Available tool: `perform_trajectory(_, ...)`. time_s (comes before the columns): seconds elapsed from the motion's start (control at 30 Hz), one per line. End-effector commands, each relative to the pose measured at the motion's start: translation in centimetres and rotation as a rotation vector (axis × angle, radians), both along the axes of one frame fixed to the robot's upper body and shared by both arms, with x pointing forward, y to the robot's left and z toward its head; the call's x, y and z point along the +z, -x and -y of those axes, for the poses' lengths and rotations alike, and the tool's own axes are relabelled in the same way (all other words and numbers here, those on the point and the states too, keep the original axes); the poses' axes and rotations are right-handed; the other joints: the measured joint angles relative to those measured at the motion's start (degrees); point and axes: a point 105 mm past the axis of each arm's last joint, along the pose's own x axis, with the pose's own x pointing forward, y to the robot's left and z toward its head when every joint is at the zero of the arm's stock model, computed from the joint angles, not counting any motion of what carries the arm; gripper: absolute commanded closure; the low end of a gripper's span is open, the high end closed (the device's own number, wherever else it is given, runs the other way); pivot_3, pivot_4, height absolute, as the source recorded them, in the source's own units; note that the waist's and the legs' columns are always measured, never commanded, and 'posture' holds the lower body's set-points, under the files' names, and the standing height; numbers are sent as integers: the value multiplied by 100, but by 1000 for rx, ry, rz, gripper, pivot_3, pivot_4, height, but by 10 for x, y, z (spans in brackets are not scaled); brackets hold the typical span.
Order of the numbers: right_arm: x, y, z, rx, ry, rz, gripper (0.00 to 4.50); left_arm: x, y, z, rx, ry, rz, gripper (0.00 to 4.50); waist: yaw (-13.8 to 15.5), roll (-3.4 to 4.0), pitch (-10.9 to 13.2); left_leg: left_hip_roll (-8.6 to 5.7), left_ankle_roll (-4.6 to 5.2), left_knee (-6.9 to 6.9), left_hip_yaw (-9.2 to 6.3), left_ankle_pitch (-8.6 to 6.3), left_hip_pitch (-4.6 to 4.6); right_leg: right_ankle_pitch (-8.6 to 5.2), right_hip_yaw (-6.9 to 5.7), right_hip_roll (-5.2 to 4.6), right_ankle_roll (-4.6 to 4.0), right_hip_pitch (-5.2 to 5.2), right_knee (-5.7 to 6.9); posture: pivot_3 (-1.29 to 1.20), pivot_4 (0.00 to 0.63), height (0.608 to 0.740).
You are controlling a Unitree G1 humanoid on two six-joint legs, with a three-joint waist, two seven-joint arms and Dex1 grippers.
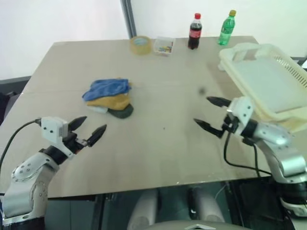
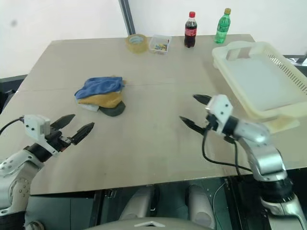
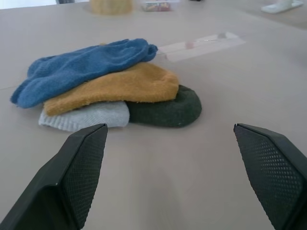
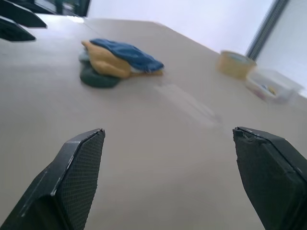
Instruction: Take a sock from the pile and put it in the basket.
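- Step in hand, as judged: approach, nothing grasped yet.
- Sock (image 1: 107,88): royal blue, lying topmost on pile (image 1: 109,98), over mustard-yellow sock (image 1: 111,101), pale sock (image 3: 86,116) and dark green sock (image 1: 122,112); pile resting on table (image 1: 158,72), left of centre.
- Basket (image 1: 268,79): at right edge of table, well apart from pile, nothing inside.
- Left tool (image 1: 87,131): fingers spread wide, gripping nothing, near pile on its near side and aimed at it.
- Right tool (image 1: 211,113): fingers spread wide, gripping nothing, between pile and basket.
- Next move, as judged: advance left tool to blue sock, close on top layer only, lift clear of mustard-yellow sock, carry across to basket.
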Motion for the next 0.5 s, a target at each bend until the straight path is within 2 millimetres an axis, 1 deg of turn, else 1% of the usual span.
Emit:
perform_trajectory(0.03,1,-18,-29,40,44,55,126,7,-9,3,27,-40,27,0,4,0,0,-1,0,0,0,0,0,2,1,1,3,0,2,0,150,740)
perform_trajectory(0.17,3,-38,-54,56,68,91,126,14,-18,7,46,-38,36,0,32,0,0,-6,-1,0,-12,1,-7,14,-13,3,19,-1,2,0,150,740)
perform_trajectory(0.23,6,-54,-71,63,57,82,126,10,-15,13,19,-32,23,0,-3,0,0,-11,-1,0,-13,1,-7,15,-7,1,20,-3,2,0,150,740)
perform_trajectory(0.3,5,-65,-88,86,96,100,126,5,-10,16,-2,-26,11,0,-44,0,0,-11,-2,-2,-4,1,-2,17,2,2,21,-6,4,0,150,740)
perform_trajectory(0.37,4,-74,-104,101,109,85,126,4,-8,15,2,-25,10,0,-85,-3,-1,-8,-5,-11,-17,2,-9,16,-10,7,17,-17,9,0,150,740)
perform_trajectory(0.4,4,-79,-116,102,128,89,126,6,-8,14,10,-23,16,0,-82,-1,0,-8,-5,-11,-18,2,-10,16,-12,7,17,-17,9,0,150,740)
perform_trajectory(0.5,7,-82,-150,140,133,83,126,11,-8,10,44,-20,38,0,-175,2,2,-12,-12,-14,-10,6,-9,23,3,7,10,-26,11,0,150,740)
